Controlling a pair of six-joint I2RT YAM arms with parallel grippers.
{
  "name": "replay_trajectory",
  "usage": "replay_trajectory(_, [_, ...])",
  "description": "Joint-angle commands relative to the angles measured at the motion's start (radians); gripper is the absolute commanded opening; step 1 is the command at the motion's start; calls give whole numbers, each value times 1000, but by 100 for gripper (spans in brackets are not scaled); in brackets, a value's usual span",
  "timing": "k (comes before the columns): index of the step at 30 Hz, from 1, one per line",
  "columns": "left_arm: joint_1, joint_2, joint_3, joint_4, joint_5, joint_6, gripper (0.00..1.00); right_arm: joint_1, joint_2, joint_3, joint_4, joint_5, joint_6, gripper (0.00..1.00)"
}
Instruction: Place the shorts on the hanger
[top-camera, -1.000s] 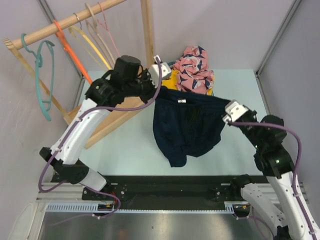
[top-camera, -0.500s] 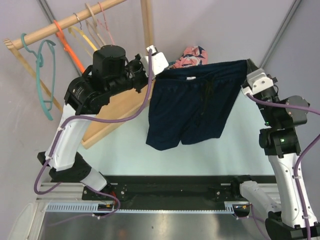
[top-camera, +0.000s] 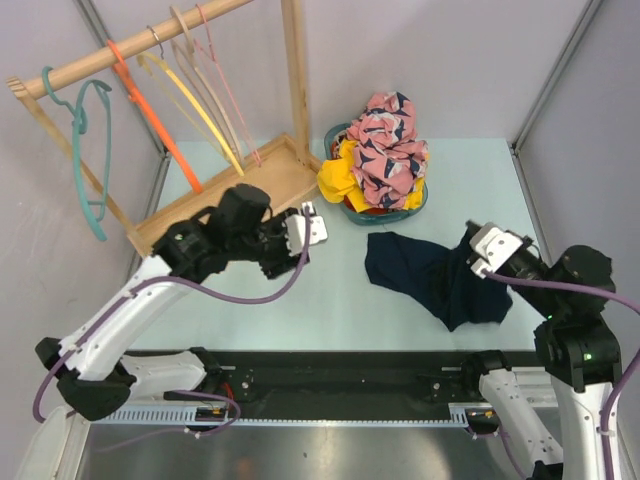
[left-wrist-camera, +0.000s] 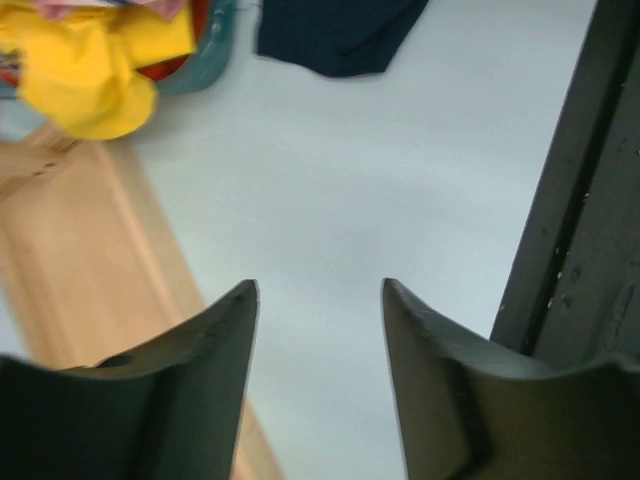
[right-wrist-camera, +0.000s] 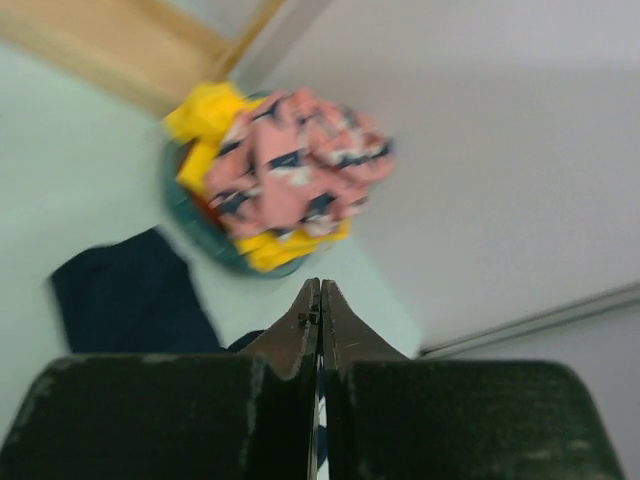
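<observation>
The dark navy shorts (top-camera: 425, 278) hang crumpled from my right gripper over the table right of centre; a corner of them (left-wrist-camera: 335, 35) shows at the top of the left wrist view. My right gripper (top-camera: 478, 250) is shut on the shorts' right edge, and dark cloth (right-wrist-camera: 130, 300) spreads left of its closed jaws (right-wrist-camera: 320, 290). My left gripper (top-camera: 312, 228) hangs open over bare table, well left of the shorts, with nothing between its fingers (left-wrist-camera: 320, 290). The pale-pink hanger (top-camera: 236, 100) hangs on the wooden rail at the back left.
A teal basket (top-camera: 420, 205) piled with a pink floral garment (top-camera: 388, 135) and a yellow garment (top-camera: 338, 178) stands at the back. The wooden rack base (top-camera: 215, 200) lies beside my left arm. Orange (top-camera: 150, 110), yellow (top-camera: 190, 100) and teal (top-camera: 90, 140) hangers share the rail.
My left arm came down from holding the shorts spread in the air. My left gripper opened, let go and drew away toward the front. The shorts dropped toward the table, still held on the right.
</observation>
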Motion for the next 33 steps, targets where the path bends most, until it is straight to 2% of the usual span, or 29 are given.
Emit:
replay_trajectory(1, [-19, -14, -168, 279, 155, -79, 67, -4, -38, -19, -239, -162, -121, 0])
replay_trajectory(3, [-33, 21, -201, 368, 169, -74, 68, -4, -63, -19, -315, -194, -183, 0])
replay_trajectory(4, [-45, 67, -202, 396, 181, -76, 68, -4, -76, -19, -434, -205, -279, 0])
replay_trajectory(7, [-55, 159, -176, 494, 246, -74, 68, -4, -141, -24, -640, -214, -381, 0])
replay_trajectory(10, [-65, 331, -114, 609, 266, -94, 69, -5, -219, -39, -702, -182, -383, 0])
replay_trajectory(11, [-70, 438, -79, 637, 278, -103, 69, -5, -245, -41, -709, -173, -375, 0])
replay_trajectory(13, [-91, 570, 79, 643, 284, -139, 71, -8, -267, -42, -739, -171, -379, 0])
replay_trajectory(16, [-134, 866, 409, 620, 341, -200, 77, -27, -285, -42, -790, -172, -422, 0])
replay_trajectory(17, [-146, 911, 459, 621, 356, -202, 81, -30, -288, -42, -811, -176, -430, 0])
replay_trajectory(20, [-203, 1058, 611, 602, 413, -142, 84, -42, -291, -42, -821, -180, -447, 0])
replay_trajectory(22, [-242, 1111, 651, 591, 416, -81, 84, -45, -293, -41, -816, -170, -450, 0])
replay_trajectory(28, [-308, 1207, 650, 651, 367, -86, 86, -51, -285, -38, -824, -168, -441, 0])
replay_trajectory(33, [-346, 1230, 624, 580, 352, -79, 80, -54, -270, -38, -798, -159, -413, 0])
